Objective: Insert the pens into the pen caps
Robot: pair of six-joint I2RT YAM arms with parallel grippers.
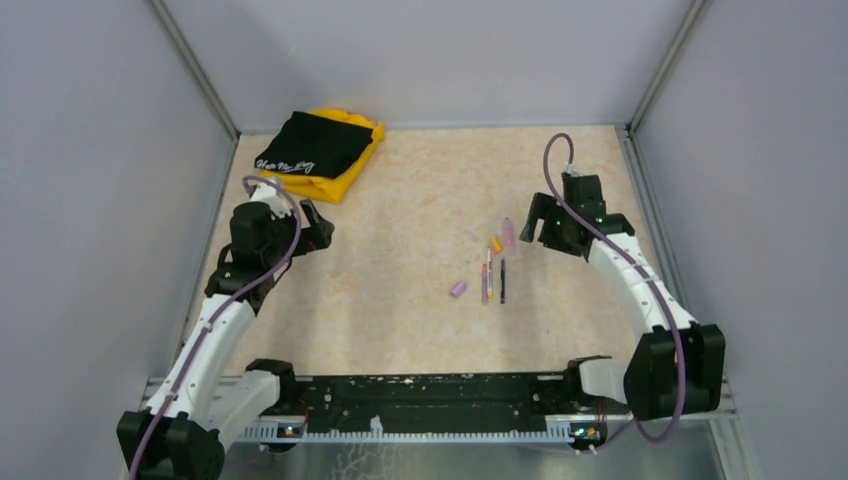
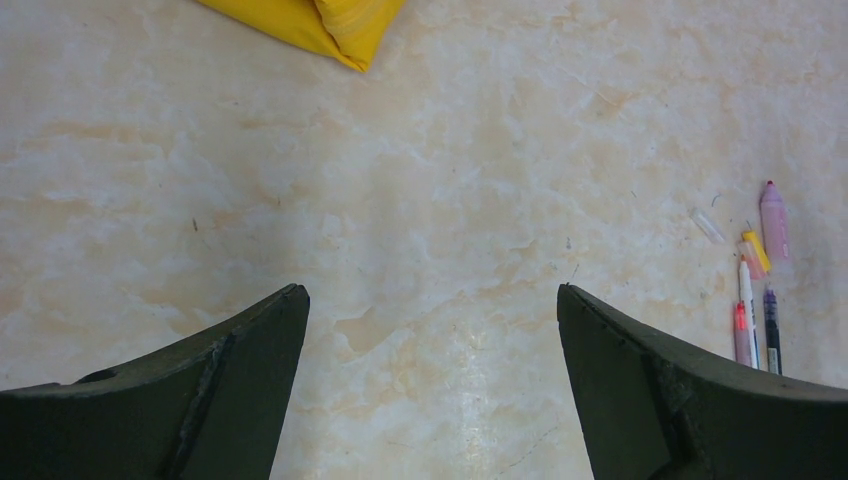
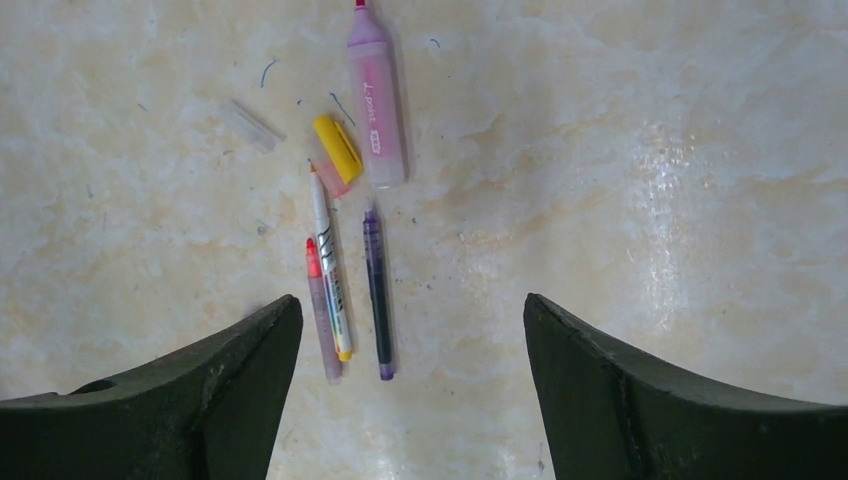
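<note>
Three pens lie side by side right of the table's middle: a black pen (image 1: 502,281) (image 3: 377,290), a white pen with orange (image 1: 489,268) (image 3: 330,270) and a pinkish-red pen (image 1: 484,290) (image 3: 320,312). Just beyond them lie the orange-yellow cap (image 1: 496,243) (image 3: 338,148) and the pink cap (image 1: 509,233) (image 3: 375,95). The lilac cap (image 1: 458,289) lies apart to their left. My right gripper (image 1: 530,228) (image 3: 412,305) hovers open above the table, just right of the pens' far ends, holding nothing. My left gripper (image 1: 318,228) (image 2: 430,300) is open and empty over bare table far to the left.
A black cloth (image 1: 312,143) on a yellow cloth (image 1: 340,180) (image 2: 330,25) lies at the back left. A small clear plastic piece (image 3: 255,125) (image 2: 707,225) rests near the caps. Grey walls enclose the table on three sides.
</note>
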